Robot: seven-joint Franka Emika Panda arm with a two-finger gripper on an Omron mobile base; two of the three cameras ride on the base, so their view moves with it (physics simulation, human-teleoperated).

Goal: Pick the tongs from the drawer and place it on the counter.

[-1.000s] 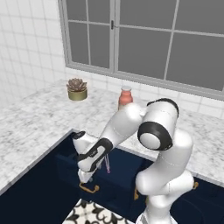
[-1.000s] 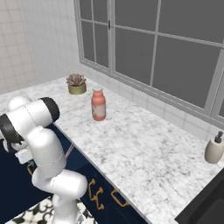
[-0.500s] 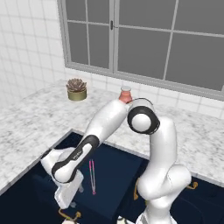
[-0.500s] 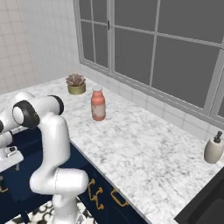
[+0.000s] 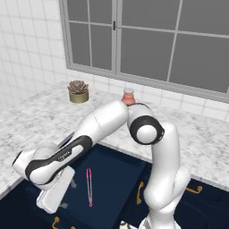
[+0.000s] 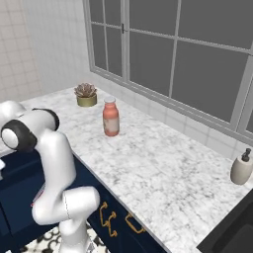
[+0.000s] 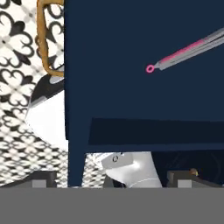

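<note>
Since a moment ago my arm pulled the drawer open and rose off its handle; my gripper [image 7: 112, 175] hangs over the drawer [image 5: 120, 179], fingers spread apart, tongs [image 5: 89, 186] lying just beside it inside

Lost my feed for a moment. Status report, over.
Pincer low at the open drawer, holding nothing; opening unclear. Tongs lie flat on the drawer floor. Nothing on top of them.

A kitchen: marble counter [image 6: 163, 173] over navy cabinets, tiled wall, window [image 6: 188, 64].
</note>
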